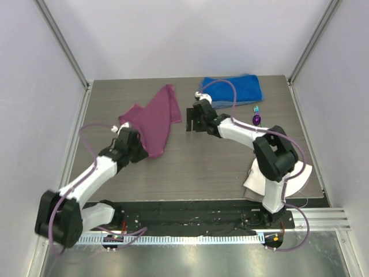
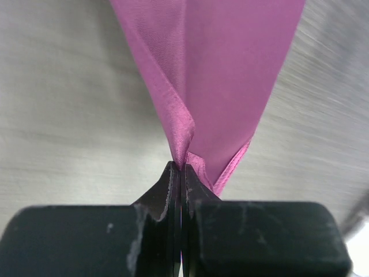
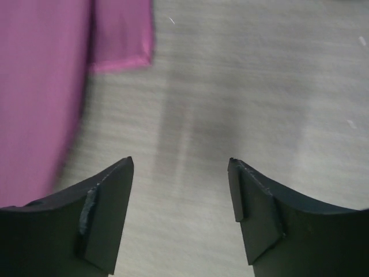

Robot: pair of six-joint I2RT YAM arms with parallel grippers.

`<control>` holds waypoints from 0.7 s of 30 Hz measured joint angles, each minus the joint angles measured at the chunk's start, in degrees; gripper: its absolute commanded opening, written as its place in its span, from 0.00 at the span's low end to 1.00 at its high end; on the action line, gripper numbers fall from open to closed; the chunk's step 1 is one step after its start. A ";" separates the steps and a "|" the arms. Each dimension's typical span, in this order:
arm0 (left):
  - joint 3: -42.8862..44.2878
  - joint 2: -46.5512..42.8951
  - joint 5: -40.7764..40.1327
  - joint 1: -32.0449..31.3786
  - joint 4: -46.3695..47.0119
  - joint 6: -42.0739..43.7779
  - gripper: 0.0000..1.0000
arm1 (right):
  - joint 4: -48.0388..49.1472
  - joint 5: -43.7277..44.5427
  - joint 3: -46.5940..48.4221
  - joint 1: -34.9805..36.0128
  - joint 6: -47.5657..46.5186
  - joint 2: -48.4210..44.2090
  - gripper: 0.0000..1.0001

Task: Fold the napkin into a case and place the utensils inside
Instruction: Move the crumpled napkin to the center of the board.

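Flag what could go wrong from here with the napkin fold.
1. The left gripper pinches only a thin bit of the napkin at its hem, so a pull could slip it free.
2. The right gripper is open over bare table beside the napkin, not on it; closing here would likely miss it.
3. The napkin lies skewed and bunched, so the fold may come out crooked.

A wrinkled magenta napkin (image 1: 157, 118) is lying left of centre, one corner pinched up. A purple spoon (image 1: 256, 119) and teal fork (image 1: 257, 108) are resting together at right.
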 measured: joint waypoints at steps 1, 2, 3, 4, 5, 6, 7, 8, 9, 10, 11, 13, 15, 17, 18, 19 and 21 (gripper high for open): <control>-2.27 -3.52 0.83 -0.02 0.02 -2.40 0.00 | -0.96 0.50 3.32 0.59 -0.31 2.49 0.72; -3.76 -5.84 1.53 -0.02 0.09 -3.80 0.00 | -1.60 1.09 6.21 1.07 -0.55 4.63 0.71; -6.10 -8.96 2.60 -0.04 0.02 -5.95 0.00 | -2.60 1.46 8.76 1.46 -0.81 6.54 0.70; -7.45 -11.06 3.28 -0.13 -0.35 -7.34 0.00 | -3.61 1.88 11.78 1.92 -1.14 8.96 0.68; -9.14 -13.53 3.87 -0.13 -0.66 -8.85 0.00 | -4.26 2.23 14.47 2.29 -1.55 11.28 0.67; -10.10 -15.28 4.20 -0.13 -1.07 -9.94 0.00 | -4.94 2.54 16.48 2.51 -1.99 13.00 0.67; -11.32 -17.66 4.55 -0.13 -1.57 -10.97 0.00 | -6.45 2.84 19.39 2.86 -2.51 15.47 0.67; -12.17 -19.76 4.72 -0.13 -2.05 -11.80 0.00 | -7.17 3.15 21.75 3.13 -3.06 17.57 0.65; -12.68 -21.42 4.76 -0.13 -2.40 -12.31 0.00 | -7.89 3.39 23.39 3.21 -3.50 19.10 0.63; -13.09 -23.32 4.79 -0.13 -2.99 -13.03 0.00 | -8.90 3.74 25.38 3.43 -4.04 20.85 0.61; -13.25 -24.44 4.81 -0.13 -3.17 -13.25 0.00 | -9.81 3.93 27.02 3.54 -4.55 22.27 0.59; -13.35 -26.38 4.66 -0.13 -3.48 -13.62 0.00 | -11.80 4.13 29.46 3.65 -5.09 24.22 0.59; -13.42 -27.23 4.50 -0.13 -3.54 -13.97 0.00 | -13.00 4.26 30.86 3.98 -5.35 25.33 0.59; -13.64 -27.39 4.48 -0.13 -3.50 -14.23 0.00 | -13.66 4.74 30.88 4.28 -5.60 25.42 0.58; -13.88 -27.32 4.48 -0.13 -3.45 -14.38 0.00 | -13.84 5.01 30.88 4.39 -5.70 25.42 0.56; -14.19 -27.21 4.48 -0.13 -3.41 -14.43 0.00 | -13.97 5.29 30.88 4.57 -5.75 25.42 0.54; -14.67 -26.64 4.52 -0.13 -3.39 -14.45 0.00 | -14.36 6.01 30.88 5.11 -5.66 25.42 0.51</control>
